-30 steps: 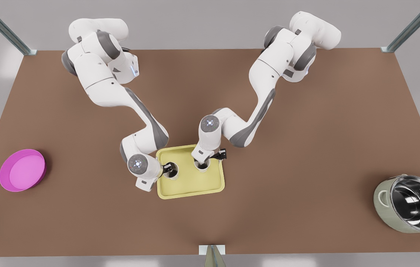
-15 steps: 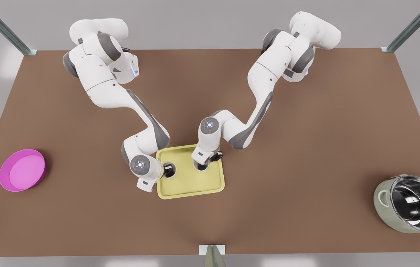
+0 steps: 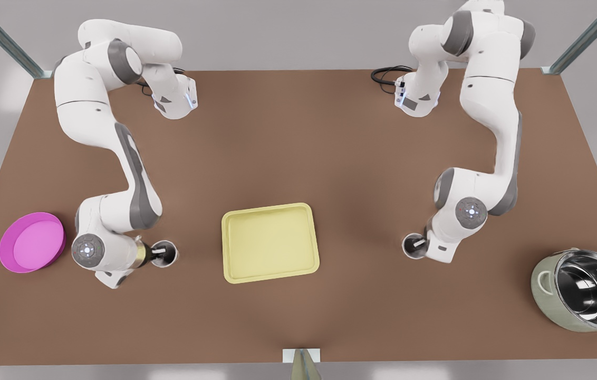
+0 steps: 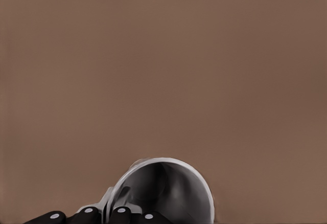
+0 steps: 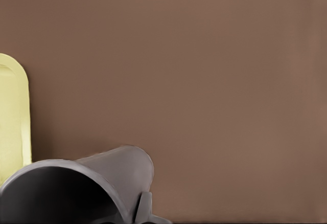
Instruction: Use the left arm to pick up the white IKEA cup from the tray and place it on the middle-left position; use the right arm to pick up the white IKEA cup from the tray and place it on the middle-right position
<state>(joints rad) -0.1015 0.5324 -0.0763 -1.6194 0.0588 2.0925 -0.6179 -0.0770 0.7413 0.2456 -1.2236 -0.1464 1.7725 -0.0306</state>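
The pale yellow tray [image 3: 270, 243] lies mid-table with nothing on it; its edge [image 5: 12, 121] shows in the right wrist view. At the front view's left, my left gripper [image 3: 159, 253] is shut on the rim of a white cup [image 3: 170, 257], which stands upright over bare brown tabletop. The left wrist view looks into this cup [image 4: 171, 183], with black fingertips [image 4: 87, 215] at its rim. At the front view's right, my right gripper [image 3: 419, 244] is shut on the other white cup [image 3: 411, 247], which shows close and tilted [image 5: 120, 168] in the right wrist view.
A round magenta bowl [image 3: 32, 241] sits just beyond the left arm at the front view's far left. A steel pot [image 3: 586, 290] stands upright at the far right. Bare brown tabletop surrounds the tray.
Both arms have swung outward from the tray, each carrying a cup: the left one toward the front view's left, the right one toward its right. The tray now holds nothing.
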